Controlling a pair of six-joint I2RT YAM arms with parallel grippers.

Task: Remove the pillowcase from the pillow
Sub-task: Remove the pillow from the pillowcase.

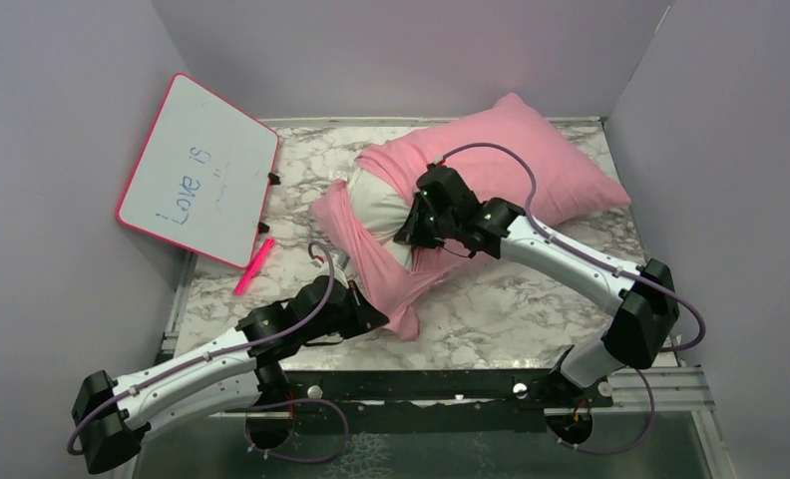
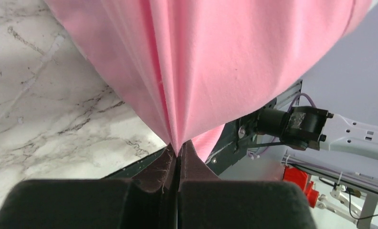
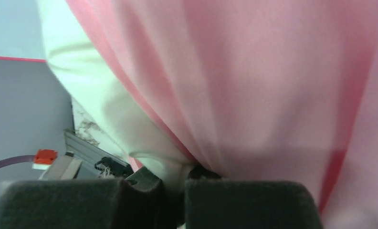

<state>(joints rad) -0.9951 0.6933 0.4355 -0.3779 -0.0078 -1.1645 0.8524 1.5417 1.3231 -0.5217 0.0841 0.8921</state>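
The pink pillowcase (image 1: 526,160) covers the far right part of the pillow and is peeled back at its near left end. The white pillow (image 1: 376,205) shows bare there. My left gripper (image 1: 371,317) is shut on a stretched fold of the pillowcase (image 2: 201,71) at the near edge; its jaws (image 2: 179,155) pinch the fabric tight. My right gripper (image 1: 416,235) sits on the bare pillow end and is shut on white pillow fabric (image 3: 110,114), with the pillowcase (image 3: 273,86) draped right beside its jaws.
A pink-framed whiteboard (image 1: 199,170) leans against the left wall. A pink marker (image 1: 254,265) lies on the marble table (image 1: 531,299) below it. Grey walls close in the left, back and right. The right arm's base (image 2: 297,126) shows past the fabric.
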